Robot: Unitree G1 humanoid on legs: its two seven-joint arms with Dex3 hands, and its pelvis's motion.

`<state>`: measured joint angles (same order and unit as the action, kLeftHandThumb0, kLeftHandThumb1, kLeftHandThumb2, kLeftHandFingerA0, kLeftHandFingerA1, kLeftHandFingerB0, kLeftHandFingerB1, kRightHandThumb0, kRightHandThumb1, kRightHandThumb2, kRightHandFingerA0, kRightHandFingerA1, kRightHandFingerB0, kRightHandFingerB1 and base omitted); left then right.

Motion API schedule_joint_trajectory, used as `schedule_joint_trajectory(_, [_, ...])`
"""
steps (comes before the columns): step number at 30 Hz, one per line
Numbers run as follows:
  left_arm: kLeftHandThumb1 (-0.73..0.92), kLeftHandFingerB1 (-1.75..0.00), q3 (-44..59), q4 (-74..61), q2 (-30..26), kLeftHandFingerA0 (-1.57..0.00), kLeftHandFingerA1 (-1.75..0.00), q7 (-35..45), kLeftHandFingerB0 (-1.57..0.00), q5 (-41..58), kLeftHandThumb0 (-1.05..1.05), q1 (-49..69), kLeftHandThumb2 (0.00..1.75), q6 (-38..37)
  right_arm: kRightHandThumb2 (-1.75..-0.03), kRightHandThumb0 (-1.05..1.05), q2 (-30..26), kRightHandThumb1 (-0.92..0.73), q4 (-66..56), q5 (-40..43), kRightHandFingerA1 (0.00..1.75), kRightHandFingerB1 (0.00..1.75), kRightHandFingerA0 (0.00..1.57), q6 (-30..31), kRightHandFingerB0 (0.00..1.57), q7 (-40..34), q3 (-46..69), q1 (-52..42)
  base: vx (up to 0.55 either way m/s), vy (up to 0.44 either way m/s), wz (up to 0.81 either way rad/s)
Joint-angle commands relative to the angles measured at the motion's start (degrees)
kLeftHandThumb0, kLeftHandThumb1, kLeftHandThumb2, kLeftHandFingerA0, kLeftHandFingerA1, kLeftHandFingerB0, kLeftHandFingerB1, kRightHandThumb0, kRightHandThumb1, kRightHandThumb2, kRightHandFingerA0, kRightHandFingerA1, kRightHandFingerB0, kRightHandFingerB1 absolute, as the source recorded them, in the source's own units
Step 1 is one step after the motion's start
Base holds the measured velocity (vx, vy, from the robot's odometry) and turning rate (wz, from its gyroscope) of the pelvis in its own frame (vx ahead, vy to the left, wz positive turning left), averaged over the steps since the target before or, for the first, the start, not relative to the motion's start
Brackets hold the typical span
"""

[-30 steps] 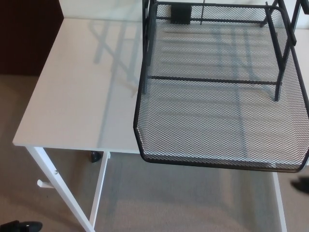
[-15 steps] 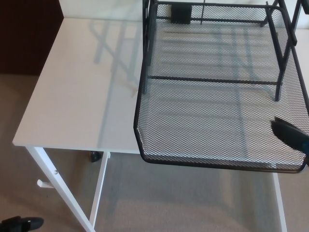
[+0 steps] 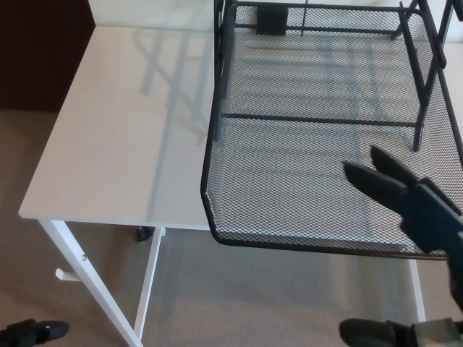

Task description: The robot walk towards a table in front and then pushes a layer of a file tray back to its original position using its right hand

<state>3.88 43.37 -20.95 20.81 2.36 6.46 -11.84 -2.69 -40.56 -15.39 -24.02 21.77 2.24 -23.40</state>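
Black mesh tray layer [image 3: 289,181], white table [image 3: 123,144], hand [image 3: 405,195]

Your right hand [image 3: 412,199] covers part of the tray layer [image 3: 289,173]; the frame edge cuts off the tray's right side and the surface [image 3: 116,144].

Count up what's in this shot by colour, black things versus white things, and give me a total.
Black: 3, the mesh file tray with its pulled-out layer overhanging the table edge, the robot's right hand above that layer, and its left hand at the bottom-left corner.
White: 1, the table.
Total: 4.
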Motion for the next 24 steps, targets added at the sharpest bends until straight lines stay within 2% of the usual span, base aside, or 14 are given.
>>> schedule_joint_trajectory(1, [0.40,-0.43,-1.66,-1.85,-3.91,-0.57,-0.46,-0.29,-0.46,-4.02,-0.43,-1.25,0.64,-0.40,-0.77,-0.59,-1.60,-0.35,7.37,-37.64,0.13,0.32,0.00,1.57,0.05,-9.96,-6.04,7.93,0.00,0.000,0.00])
schedule_joint_trajectory(2, [0.40,-0.43,-1.72,-1.92,-3.98,-0.57,-0.46,-0.31,-0.46,-4.06,-0.43,-1.27,0.64,-0.37,-0.77,-0.59,-1.66,-0.35,7.60,-38.20,0.13,0.32,0.00,1.75,0.05,-10.28,-6.28,8.24,0.00,0.000,0.00])
schedule_joint_trajectory(3, [0.39,-0.43,-1.63,-1.79,-3.92,-0.58,-0.46,-0.25,-0.46,-3.85,-0.42,-1.22,0.64,-0.82,-0.57,-0.61,-1.87,-0.42,8.66,-39.98,0.23,0.29,0.00,1.92,0.08,-11.64,-7.00,9.16,0.00,0.000,0.00])
schedule_joint_trajectory(4, [0.39,-0.43,-1.74,-1.75,-3.98,-0.58,-0.47,-0.26,-0.46,-3.95,-0.43,-1.32,0.64,-0.90,-0.55,-0.58,-1.98,-0.44,9.02,-40.45,0.26,0.29,0.00,2.02,0.08,-12.18,-7.21,9.44,0.00,0.000,0.00])
schedule_joint_trajectory(5, [0.39,-0.43,-1.90,-1.72,-4.06,-0.58,-0.47,-0.29,-0.46,-4.11,-0.43,-1.44,0.64,-0.93,-0.55,-0.58,-2.07,-0.44,9.32,-40.78,0.26,0.29,0.00,2.10,0.08,-12.65,-7.36,9.67,0.00,0.000,0.00])
schedule_joint_trajectory(6, [0.39,-0.43,-2.05,-1.75,-4.11,-0.58,-0.47,-0.33,-0.46,-4.24,-0.43,-1.68,0.64,-0.88,-0.76,-0.54,-2.18,-0.33,9.69,-41.48,0.20,0.34,0.01,2.44,0.05,-13.14,-7.59,10.04,0.00,0.000,0.00])
schedule_joint_trajectory(7, [0.39,-0.43,-2.07,-1.78,-4.11,-0.58,-0.47,-0.34,-0.46,-4.18,-0.43,-1.69,0.64,-0.89,-0.53,-0.57,-2.17,-0.45,9.98,-41.89,0.24,0.28,0.00,2.64,0.09,-13.51,-7.86,10.27,0.00,0.000,0.00])
schedule_joint_trajectory(8, [0.39,-0.43,-2.18,-1.56,-4.14,-0.58,-0.47,-0.31,-0.46,-4.23,-0.43,-1.81,0.64,-1.01,-0.75,-0.54,-2.16,-0.33,10.36,-42.53,0.20,0.33,0.02,3.02,0.04,-13.84,-8.25,10.56,0.00,0.000,0.00])
schedule_joint_trajectory(10, [0.39,-0.43,-2.48,-1.11,-4.27,-0.58,-0.47,-0.28,-0.46,-4.47,-0.43,-2.08,0.64,-1.18,-0.75,-0.54,-2.26,-0.33,11.05,-43.66,0.20,0.33,0.02,3.67,0.04,-14.52,-8.90,11.00,0.00,0.000,0.00])
schedule_joint_trajectory(11, [0.39,-0.43,-2.33,-0.98,-4.27,-0.58,-0.46,-0.12,-0.46,-4.18,-0.41,-2.23,0.63,-1.13,-0.54,-0.54,-2.30,-0.46,11.43,-43.97,0.26,0.28,0.00,3.83,0.08,-15.07,-9.11,11.21,0.00,0.000,0.00])
schedule_joint_trajectory(20, [0.39,-0.43,-2.68,-1.72,-4.56,-0.58,-0.47,-0.27,-0.47,-4.36,-0.44,-2.26,0.65,-1.07,-0.53,-0.55,-2.59,-0.45,14.65,-47.61,0.24,0.28,0.01,7.21,0.08,-17.36,-11.32,13.21,0.00,0.000,0.00])
schedule_joint_trajectory(21, [0.39,-0.43,-2.71,-1.56,-4.58,-0.58,-0.47,-0.17,-0.47,-4.29,-0.44,-2.30,0.65,-1.18,-0.72,-0.55,-2.59,-0.35,15.13,-47.88,0.20,0.31,0.04,7.63,0.04,-17.62,-11.61,13.46,0.00,0.000,0.00])
schedule_joint_trajectory(24, [0.39,-0.43,-2.78,-1.54,-4.73,-0.58,-0.47,0.11,-0.46,-4.14,-0.45,-2.40,0.65,-1.14,-0.76,-0.54,-2.73,-0.33,16.55,-48.87,0.20,0.34,0.00,8.70,0.08,-18.69,-12.27,14.17,0.00,0.000,0.00])
